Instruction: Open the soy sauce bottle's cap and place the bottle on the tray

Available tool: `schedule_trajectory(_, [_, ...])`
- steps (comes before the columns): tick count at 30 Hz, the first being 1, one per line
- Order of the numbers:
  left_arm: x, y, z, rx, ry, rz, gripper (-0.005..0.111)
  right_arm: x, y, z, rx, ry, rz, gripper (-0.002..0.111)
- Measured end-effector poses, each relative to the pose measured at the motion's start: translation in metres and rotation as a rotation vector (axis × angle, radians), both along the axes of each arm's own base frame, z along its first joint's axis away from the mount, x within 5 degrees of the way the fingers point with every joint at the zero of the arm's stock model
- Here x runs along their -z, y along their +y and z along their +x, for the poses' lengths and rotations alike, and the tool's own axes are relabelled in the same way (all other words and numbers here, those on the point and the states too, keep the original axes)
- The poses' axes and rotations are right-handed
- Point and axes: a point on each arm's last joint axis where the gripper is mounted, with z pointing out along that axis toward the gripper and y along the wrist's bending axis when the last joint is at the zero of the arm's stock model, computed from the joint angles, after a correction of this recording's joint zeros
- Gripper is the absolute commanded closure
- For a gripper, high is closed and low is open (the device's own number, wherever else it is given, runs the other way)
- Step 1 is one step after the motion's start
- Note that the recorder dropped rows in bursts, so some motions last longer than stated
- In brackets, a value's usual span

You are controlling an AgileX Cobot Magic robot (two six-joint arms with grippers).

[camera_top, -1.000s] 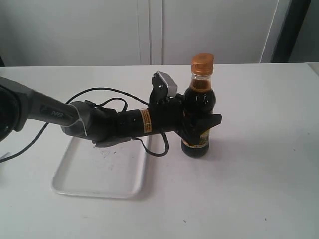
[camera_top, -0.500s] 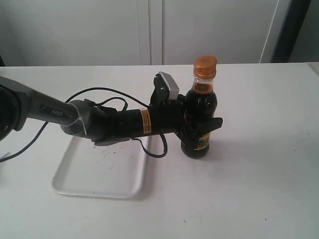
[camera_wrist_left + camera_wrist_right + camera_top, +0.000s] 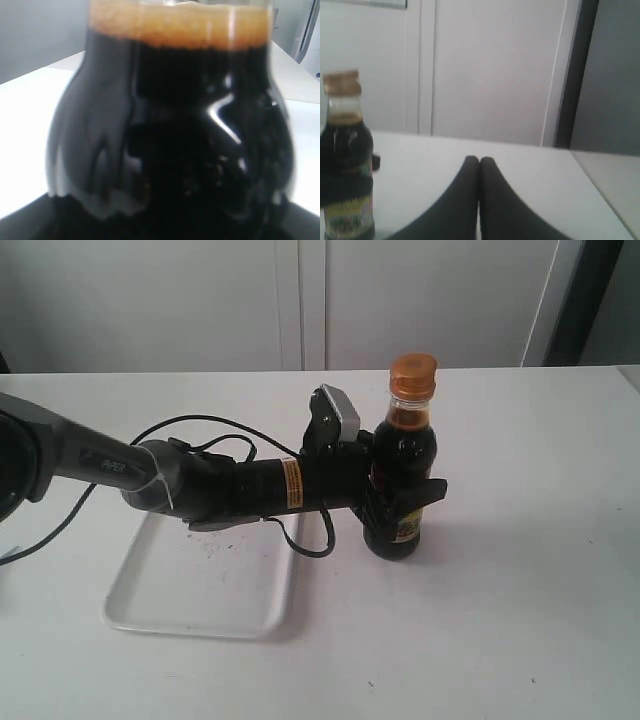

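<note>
The soy sauce bottle [image 3: 402, 465] stands upright on the white table, right of the tray [image 3: 200, 585]; its orange-brown cap [image 3: 413, 370] is closed. My left gripper [image 3: 400, 502] reaches in from the left and is shut on the bottle's lower body, over the label. The left wrist view is filled by the bottle [image 3: 170, 130] with a foam line on top; the fingers are hidden there. My right gripper [image 3: 479, 162] is shut and empty, out of the exterior view. Its wrist view shows the bottle [image 3: 346, 165] and cap [image 3: 342, 82] far off to one side.
The left arm and its black cable [image 3: 215, 430] lie over the tray's far edge. Dark specks mark the tray's middle. White cabinet doors [image 3: 300, 300] stand behind the table. The table's right end [image 3: 625, 375] is at the far right.
The bottle has hardly moved in the left gripper's hold over the last second. The left wrist has hardly moved either.
</note>
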Motion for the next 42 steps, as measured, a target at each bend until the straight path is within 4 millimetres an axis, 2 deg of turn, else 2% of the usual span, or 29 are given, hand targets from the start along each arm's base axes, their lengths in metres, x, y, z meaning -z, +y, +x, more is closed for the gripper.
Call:
schedule_trajectory(6, [0.000, 0.000, 0.000, 0.004, 0.003, 0.005, 0.107, -0.021, 0.001, -0.005, -0.067, -0.221, 0.250, 0.108])
schedule_trajectory(9, [0.000, 0.000, 0.000, 0.004, 0.006, 0.011, 0.107, -0.032, 0.001, -0.009, -0.104, -0.331, 0.312, 0.108])
schedule_trajectory(11, [0.000, 0.000, 0.000, 0.004, 0.004, 0.011, 0.107, -0.045, 0.001, -0.011, -0.117, -0.380, 0.324, 0.108])
schedule_trajectory(14, [0.000, 0.000, 0.000, 0.004, 0.004, 0.011, 0.107, -0.077, 0.002, -0.010, -0.120, -0.433, 0.305, 0.108])
schedule_trajectory(17, [0.000, 0.000, 0.000, 0.003, 0.006, 0.013, 0.107, -0.105, 0.002, 0.001, -0.111, -0.444, 0.275, 0.108])
schedule_trajectory(19, [0.000, 0.000, 0.000, 0.005, 0.005, 0.015, 0.107, -0.116, 0.003, 0.009, -0.112, -0.455, 0.267, 0.108])
schedule_trajectory(26, [-0.001, 0.000, 0.000, 0.011, 0.002, 0.019, 0.107, -0.144, 0.006, 0.042, -0.118, -0.448, 0.244, 0.108])
schedule_trajectory(31, [0.000, 0.000, -0.001, 0.013, 0.002, 0.022, 0.107, -0.155, 0.012, 0.074, -0.116, -0.316, 0.140, 0.108])
schedule_trajectory(35, [0.000, 0.000, -0.001, 0.014, 0.005, 0.023, 0.107, -0.154, 0.016, 0.100, -0.110, -0.194, 0.039, 0.108])
schedule_trajectory(42, [0.000, 0.000, -0.001, 0.014, 0.009, 0.022, 0.107, -0.131, 0.021, 0.139, -0.121, -0.006, -0.149, 0.108])
